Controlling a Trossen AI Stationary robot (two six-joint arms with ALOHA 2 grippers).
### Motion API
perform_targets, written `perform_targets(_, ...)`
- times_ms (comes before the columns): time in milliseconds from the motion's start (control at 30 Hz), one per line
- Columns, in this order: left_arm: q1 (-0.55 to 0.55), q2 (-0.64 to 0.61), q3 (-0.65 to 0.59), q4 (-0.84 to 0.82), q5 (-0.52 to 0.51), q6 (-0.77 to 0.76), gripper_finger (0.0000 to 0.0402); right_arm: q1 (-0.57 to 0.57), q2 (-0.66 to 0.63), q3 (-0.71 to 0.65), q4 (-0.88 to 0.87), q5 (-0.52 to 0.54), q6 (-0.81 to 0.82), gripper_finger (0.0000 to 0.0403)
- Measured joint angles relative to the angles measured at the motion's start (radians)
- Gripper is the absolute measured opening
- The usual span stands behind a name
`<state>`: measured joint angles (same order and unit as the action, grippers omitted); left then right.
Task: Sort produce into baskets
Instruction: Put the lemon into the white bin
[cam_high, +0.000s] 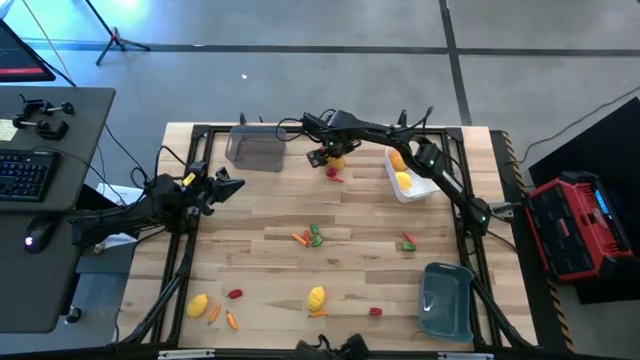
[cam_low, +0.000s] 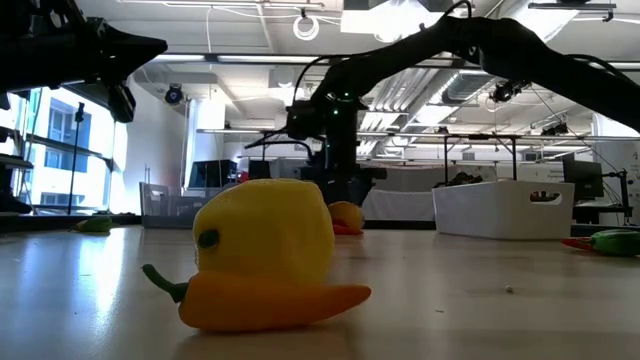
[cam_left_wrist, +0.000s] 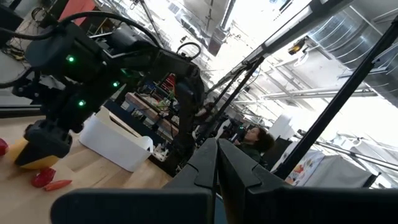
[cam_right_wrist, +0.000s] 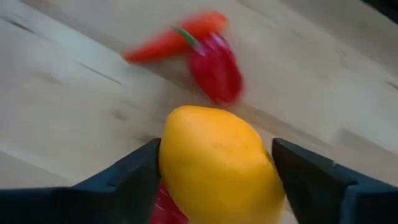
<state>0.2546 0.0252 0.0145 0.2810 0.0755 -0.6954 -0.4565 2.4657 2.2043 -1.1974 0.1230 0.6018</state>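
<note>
Produce (cam_high: 316, 296) lies scattered on the wooden table (cam_high: 260, 250).

Yellow fruit (cam_right_wrist: 217, 165) sits between the right gripper's (cam_high: 335, 153) fingers, on the wood, a red pepper (cam_right_wrist: 216, 68) and orange carrot (cam_right_wrist: 177, 37) just beyond it. White basket (cam_high: 412, 180) nearby holds two yellow fruits; grey basket (cam_high: 254, 150) is close, blue-grey basket (cam_high: 447, 300) well apart.

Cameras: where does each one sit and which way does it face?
High: overhead, looking down at the table and both arms.
Low: tabletop level, facing a yellow fruit; arms above.
Left wrist: looks across at the right arm and white bin.
Right wrist: looks down at a fruit between its fingers.
Shared: that fruit.
</note>
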Motion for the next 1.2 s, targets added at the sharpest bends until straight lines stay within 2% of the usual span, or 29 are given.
perform_targets(133,0.0,0.0,0.0,0.0,0.0,0.0,0.0001,-0.009,0.0,0.018,-0.073,0.008,-0.034,0.021)
perform_targets(200,0.0,0.0,0.0,0.0,0.0,0.0,0.0001,-0.009,-0.013,0.049,-0.08,0.021,-0.068,0.0193)
perform_targets(267,0.0,0.0,0.0,0.0,0.0,0.0,0.0001,-0.002,-0.051,0.086,-0.092,0.059,-0.106,0.0192)
perform_targets(367,0.0,0.0,0.0,0.0,0.0,0.0,0.0001,0.026,-0.153,0.117,-0.145,0.175,-0.133,0.0192)
perform_targets(467,0.0,0.0,0.0,0.0,0.0,0.0,0.0001,0.067,-0.261,0.056,-0.231,0.308,-0.122,0.0201)
perform_targets(600,0.0,0.0,0.0,0.0,0.0,0.0,0.0001,0.118,-0.441,-0.194,-0.297,0.375,-0.001,0.0202)
perform_targets(733,0.0,0.0,0.0,0.0,0.0,0.0,0.0001,0.158,-0.699,-0.559,-0.294,0.349,0.196,0.0197)
perform_targets(800,0.0,0.0,0.0,0.0,0.0,0.0,0.0001,0.174,-0.83,-0.695,-0.264,0.333,0.308,0.0198)
perform_targets(900,0.0,0.0,0.0,0.0,0.0,0.0,0.0001,0.19,-1.019,-0.843,-0.256,0.335,0.434,0.0206)
perform_targets(1000,0.0,0.0,0.0,0.0,0.0,0.0,0.0001,0.176,-1.15,-0.971,-0.195,0.378,0.525,0.021)
perform_targets(1200,0.0,0.0,0.0,0.0,0.0,0.0,0.0001,0.134,-1.302,-1.191,-0.028,0.352,0.553,0.0212)
